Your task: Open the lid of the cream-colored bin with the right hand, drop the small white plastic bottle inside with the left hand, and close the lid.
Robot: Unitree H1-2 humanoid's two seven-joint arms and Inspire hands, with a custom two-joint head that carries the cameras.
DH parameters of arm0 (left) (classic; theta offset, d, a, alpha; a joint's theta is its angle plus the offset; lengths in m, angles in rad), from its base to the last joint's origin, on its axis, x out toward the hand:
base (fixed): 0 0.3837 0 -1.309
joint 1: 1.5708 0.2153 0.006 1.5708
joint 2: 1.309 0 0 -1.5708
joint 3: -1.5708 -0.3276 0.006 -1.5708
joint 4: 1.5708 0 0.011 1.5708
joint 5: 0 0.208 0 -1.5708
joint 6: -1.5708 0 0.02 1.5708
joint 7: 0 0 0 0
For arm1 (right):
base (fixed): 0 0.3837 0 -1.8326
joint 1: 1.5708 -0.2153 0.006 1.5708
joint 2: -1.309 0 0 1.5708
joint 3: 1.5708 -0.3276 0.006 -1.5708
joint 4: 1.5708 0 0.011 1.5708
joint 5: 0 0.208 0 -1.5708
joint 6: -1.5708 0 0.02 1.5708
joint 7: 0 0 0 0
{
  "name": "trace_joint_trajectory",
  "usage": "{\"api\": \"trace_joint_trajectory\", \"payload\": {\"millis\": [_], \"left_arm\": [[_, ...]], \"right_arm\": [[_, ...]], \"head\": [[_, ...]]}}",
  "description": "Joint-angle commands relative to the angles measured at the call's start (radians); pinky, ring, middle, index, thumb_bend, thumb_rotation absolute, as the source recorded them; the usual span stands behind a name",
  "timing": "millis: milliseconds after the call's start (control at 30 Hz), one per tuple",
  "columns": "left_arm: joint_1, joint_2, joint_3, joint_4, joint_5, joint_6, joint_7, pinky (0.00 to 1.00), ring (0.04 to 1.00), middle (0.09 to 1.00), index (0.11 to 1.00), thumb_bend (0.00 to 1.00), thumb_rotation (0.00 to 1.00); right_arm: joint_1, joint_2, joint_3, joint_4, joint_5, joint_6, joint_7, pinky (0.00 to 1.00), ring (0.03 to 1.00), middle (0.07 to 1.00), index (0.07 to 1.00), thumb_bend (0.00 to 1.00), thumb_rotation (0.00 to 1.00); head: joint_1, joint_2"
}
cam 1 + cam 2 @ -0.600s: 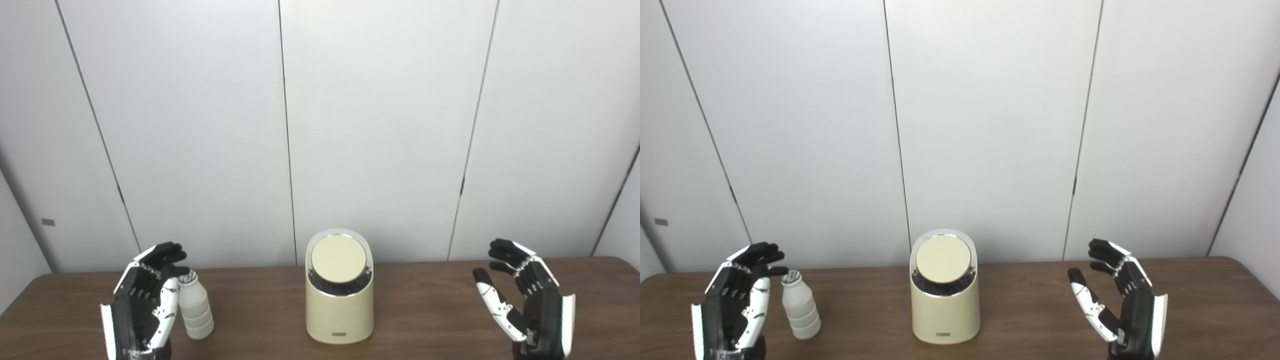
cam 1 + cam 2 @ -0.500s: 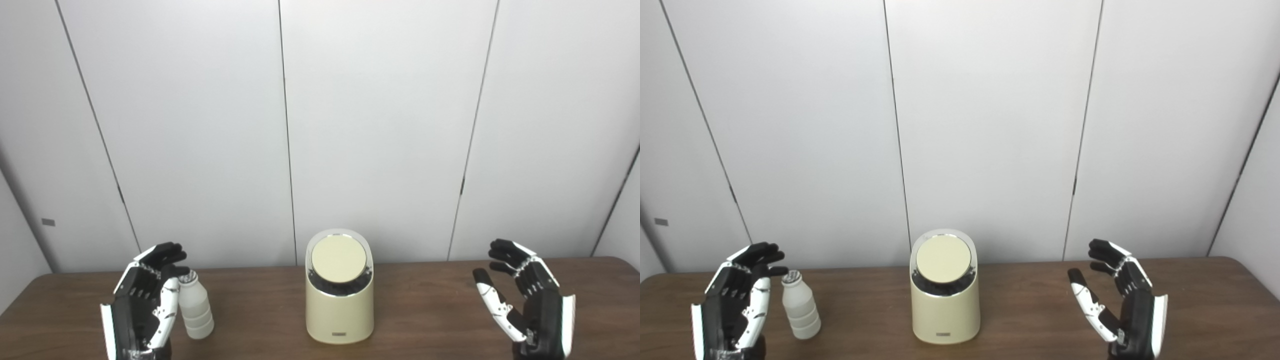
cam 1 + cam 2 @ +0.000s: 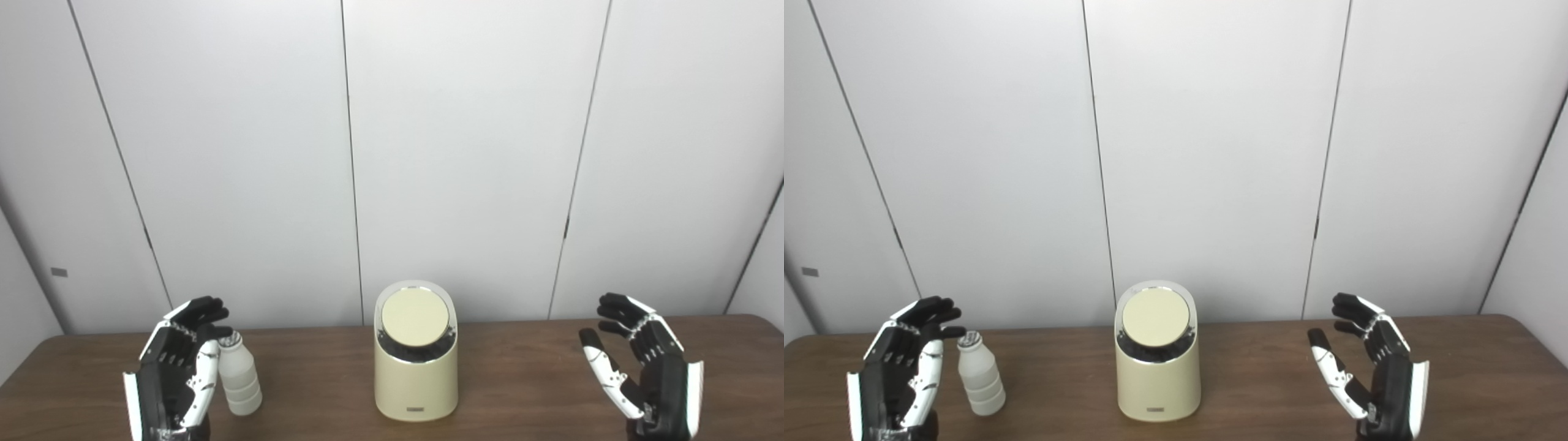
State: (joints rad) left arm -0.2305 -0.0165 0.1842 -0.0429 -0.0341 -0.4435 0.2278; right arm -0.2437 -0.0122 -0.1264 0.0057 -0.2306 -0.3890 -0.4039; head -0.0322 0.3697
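While both hands are raised with palms turned inward, the count on the brown wooden worktop point(image 3: 1249, 380) is short: one bin, one bottle, two hands. One cream-colored bin point(image 3: 1157, 383) stands upright between the two hands, well apart from each; it has a rounded body, a small dark label low on its front, and a round cream lid point(image 3: 1156, 317) set on a slanted top, ringed by a dark, shiny band. That lid lies shut. One small white plastic bottle point(image 3: 980, 376) stands upright just to the inner side of the left hand point(image 3: 900, 380), its ribbed body matte white and its cap a little darker on top. From the right eye view a narrow gap shows between the bottle and the left hand's white thumb; from the left eye view the two overlap, so whether they touch cannot be told for sure. Black fingers point(image 3: 934, 308) of the left hand are spread and curl slightly above the bottle's cap, holding nothing. Over on the far side of the bin, the right hand point(image 3: 1375, 373) is empty too, its fingers point(image 3: 1350, 309) apart and bent gently toward the bin, thumb held out separately. Behind everything stand pale grey wall panels point(image 3: 1213, 153) split by thin dark seams.
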Motion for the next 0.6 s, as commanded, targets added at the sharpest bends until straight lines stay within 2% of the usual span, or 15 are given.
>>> {"api": "trace_joint_trajectory", "payload": {"millis": [0,67,133,267,333,467,567], "left_arm": [[-0.034,0.000,-0.001,-0.015,0.017,-0.019,-0.002,0.55,0.652,0.668,0.653,0.34,0.30],[-0.036,-0.002,-0.002,-0.015,0.016,-0.019,-0.002,0.55,0.650,0.667,0.652,0.34,0.30],[-0.036,-0.003,-0.001,-0.016,0.016,-0.020,-0.001,0.55,0.650,0.667,0.654,0.35,0.30],[-0.033,-0.004,-0.003,-0.022,0.010,-0.018,-0.005,0.55,0.653,0.670,0.653,0.35,0.30],[-0.031,-0.004,-0.004,-0.024,0.011,-0.017,-0.006,0.55,0.659,0.676,0.657,0.34,0.30],[-0.032,-0.010,-0.004,-0.026,0.025,-0.012,0.001,0.55,0.656,0.673,0.655,0.33,0.29],[-0.034,-0.014,-0.004,-0.023,0.037,-0.014,0.006,0.54,0.647,0.664,0.650,0.35,0.31]], "right_arm": [[-0.027,-0.012,0.006,-0.033,-0.027,0.013,0.023,0.59,0.677,0.688,0.665,0.39,0.28],[-0.028,-0.015,0.006,-0.040,-0.045,0.055,0.032,0.60,0.680,0.691,0.668,0.45,0.33],[-0.029,-0.019,0.008,-0.048,-0.053,0.096,0.047,0.63,0.717,0.729,0.696,0.56,0.47],[-0.044,-0.029,0.018,-0.072,-0.077,0.180,0.080,0.66,0.750,0.764,0.732,0.67,0.58],[-0.059,-0.032,0.025,-0.087,-0.069,0.214,0.097,0.70,0.780,0.787,0.749,0.77,0.56],[-0.095,-0.030,0.039,-0.122,-0.054,0.272,0.130,0.69,0.778,0.790,0.759,0.83,0.48],[-0.138,-0.028,0.057,-0.133,-0.084,0.305,0.143,0.69,0.783,0.796,0.760,0.87,0.46]], "head": [[0.001,-0.001],[0.001,-0.001],[0.002,-0.001],[-0.003,0.003],[-0.003,0.004],[-0.001,0.003],[0.001,0.002]]}}
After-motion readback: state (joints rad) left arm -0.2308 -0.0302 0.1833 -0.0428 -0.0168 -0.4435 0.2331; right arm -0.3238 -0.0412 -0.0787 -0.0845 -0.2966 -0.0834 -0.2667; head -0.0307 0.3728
